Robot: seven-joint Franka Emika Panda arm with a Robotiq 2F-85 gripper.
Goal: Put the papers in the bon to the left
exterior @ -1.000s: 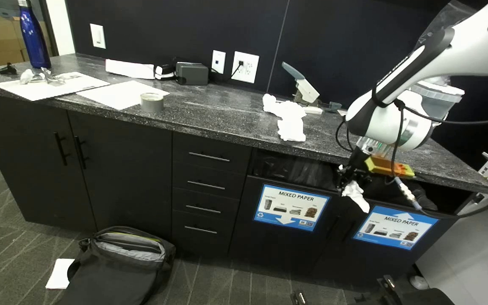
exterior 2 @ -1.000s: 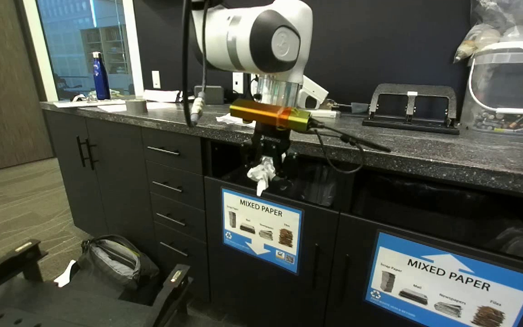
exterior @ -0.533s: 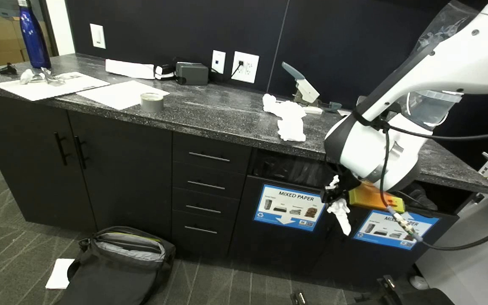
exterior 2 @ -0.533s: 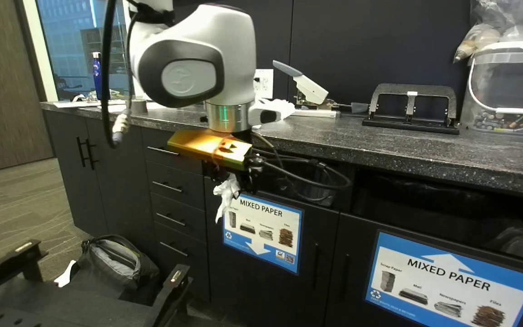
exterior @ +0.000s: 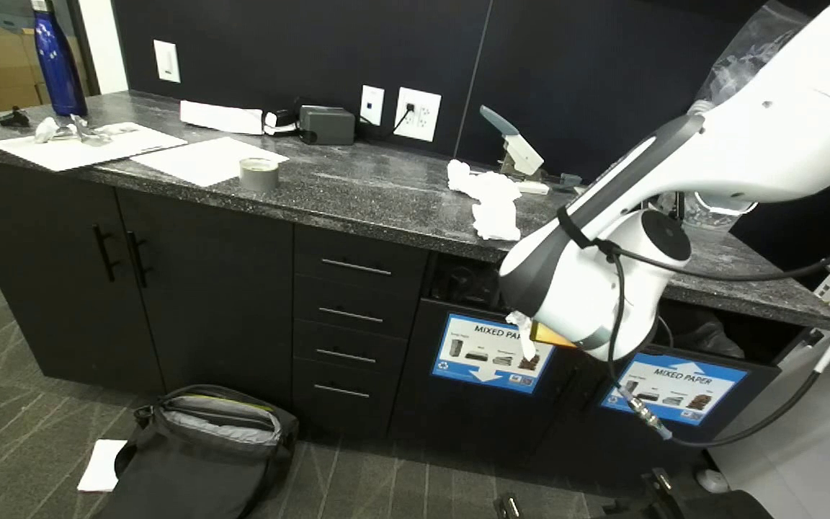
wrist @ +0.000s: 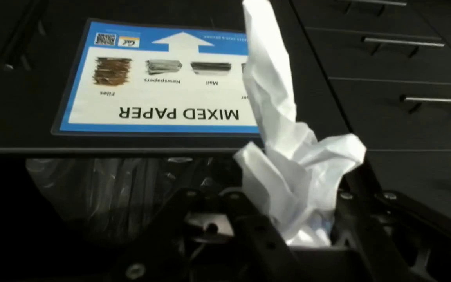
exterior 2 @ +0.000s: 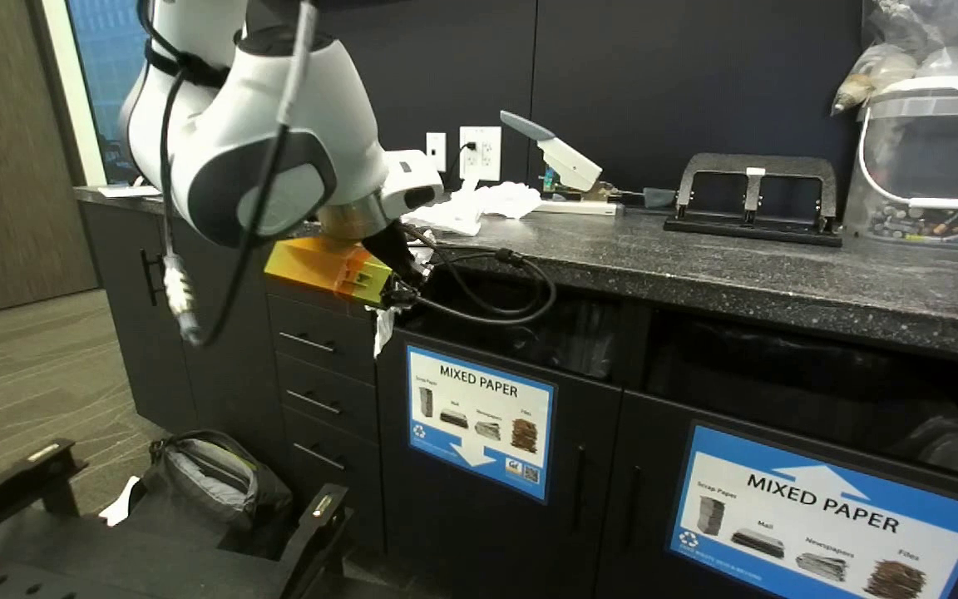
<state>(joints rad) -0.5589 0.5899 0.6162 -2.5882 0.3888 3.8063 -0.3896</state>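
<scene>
The tool [wrist: 307, 232] pinches a paper [wrist: 300, 172] just in front of the bin [exterior 2: 583, 416]. More papers [exterior: 494, 202] lie on the desk [exterior: 372, 202] above it.

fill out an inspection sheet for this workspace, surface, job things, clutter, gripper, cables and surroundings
Surface: dark speckled countertop above black cabinets
Job's things: held paper, crumpled, hangs outside the left bin; white paper wads lie on the countertop
Clutter: blue bottle, flat white sheets, grey roll and hole punch, all on the countertop
Gripper: the gripper is shut on the held paper
Cables: black cables hang in loops by the arm
Surroundings: dark wall with outlets; open bag on the floor
</scene>
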